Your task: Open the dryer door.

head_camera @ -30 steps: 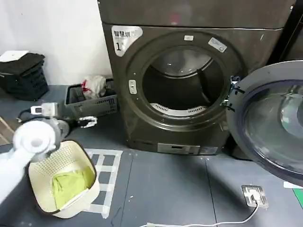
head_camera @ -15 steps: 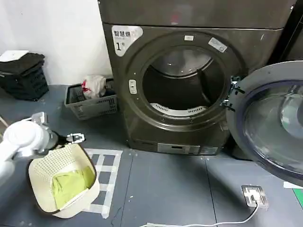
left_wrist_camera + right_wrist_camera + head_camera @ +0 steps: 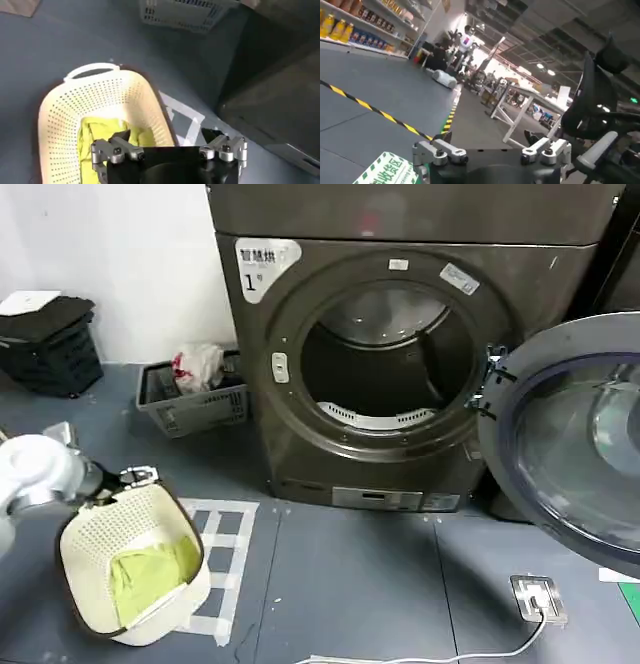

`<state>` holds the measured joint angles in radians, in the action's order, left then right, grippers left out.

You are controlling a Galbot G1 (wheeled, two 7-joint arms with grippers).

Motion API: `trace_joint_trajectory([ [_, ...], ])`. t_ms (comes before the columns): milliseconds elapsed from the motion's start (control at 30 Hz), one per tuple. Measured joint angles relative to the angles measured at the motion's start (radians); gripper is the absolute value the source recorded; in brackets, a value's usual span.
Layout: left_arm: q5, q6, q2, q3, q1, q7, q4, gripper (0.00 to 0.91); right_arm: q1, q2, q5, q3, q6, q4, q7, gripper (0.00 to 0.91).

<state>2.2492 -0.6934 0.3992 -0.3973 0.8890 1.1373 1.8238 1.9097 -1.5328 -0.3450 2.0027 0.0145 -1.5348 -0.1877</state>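
The dryer door (image 3: 575,454), a chrome-rimmed porthole of dark glass, stands swung wide open at the right of the grey-brown machine (image 3: 300,434) with the "1" sticker. The round drum opening (image 3: 385,359) is uncovered. My left gripper (image 3: 138,476) hovers low at the far left, over the rim of a cream laundry basket (image 3: 100,534), well away from the door. In the left wrist view this gripper (image 3: 167,135) is open with nothing between its fingers, above the basket (image 3: 60,115) and its green cloth (image 3: 95,145). My right gripper (image 3: 489,135) is open and faces the room, away from the dryer.
A grey basket (image 3: 195,402) with a white bag sits by the wall left of the machine, with black crates (image 3: 50,344) farther left. White tape (image 3: 225,554) marks the floor by the cream basket. A floor socket and cable (image 3: 538,596) lie at the front right.
My left arm has drawn back to the left and lower, away from the dryer, ending beside the cream basket. The door has stayed open and still.
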Motion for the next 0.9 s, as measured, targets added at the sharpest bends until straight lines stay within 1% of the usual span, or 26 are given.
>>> trace_joint_trajectory([
  [267,0.012,0.003,-0.005,-0.080,0.081,0.002,-0.025,0.907,-0.003,0.003,-0.009,0.009,-0.001,0.009,0.000,0.907],
  [467,0.040,-0.041,0.010,-0.190,0.191,0.027,-0.026,0.907,-0.007,0.005,-0.018,0.011,-0.003,0.006,0.012,0.907],
  [733,0.046,-0.040,0.019,-0.305,0.303,0.034,-0.042,0.907,-0.007,0.009,-0.035,0.010,-0.024,0.011,0.014,0.907],
  [900,0.056,-0.028,0.027,-0.344,0.351,0.043,-0.041,0.907,-0.011,0.011,-0.040,0.009,-0.030,0.015,0.017,0.907],
])
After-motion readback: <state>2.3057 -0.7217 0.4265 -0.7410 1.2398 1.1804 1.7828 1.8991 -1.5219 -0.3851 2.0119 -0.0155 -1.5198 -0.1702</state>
